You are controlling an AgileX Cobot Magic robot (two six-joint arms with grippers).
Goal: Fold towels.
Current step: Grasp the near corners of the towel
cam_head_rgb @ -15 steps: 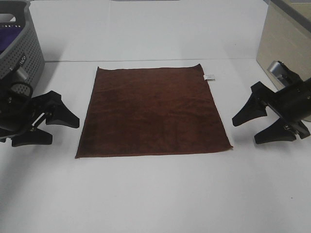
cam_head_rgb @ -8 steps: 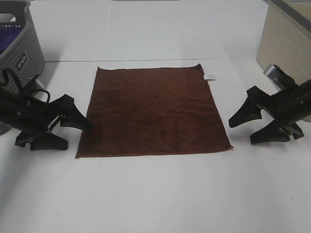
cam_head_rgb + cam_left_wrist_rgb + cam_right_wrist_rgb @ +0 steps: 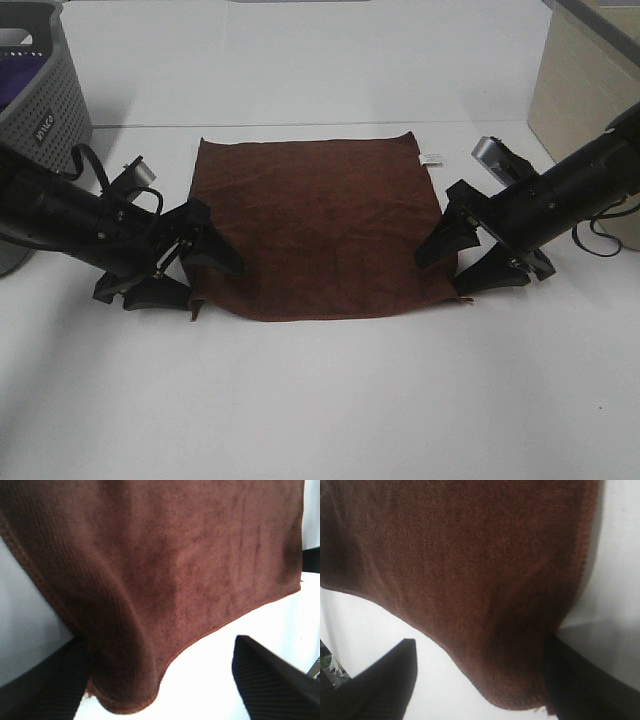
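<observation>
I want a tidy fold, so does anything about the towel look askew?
Only the towel's near corners: one is bunched up at the left claw, the other at the right claw. The rest lies flat, undamaged.

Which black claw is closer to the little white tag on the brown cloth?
The right gripper, at the near right corner of the dark reddish-brown terry towel, on its small white tag's side; the left gripper at the near left corner, diagonally opposite.

Lab-type robot test bench: plain white table, grey slotted basket, beige box, left arm, right arm.
</observation>
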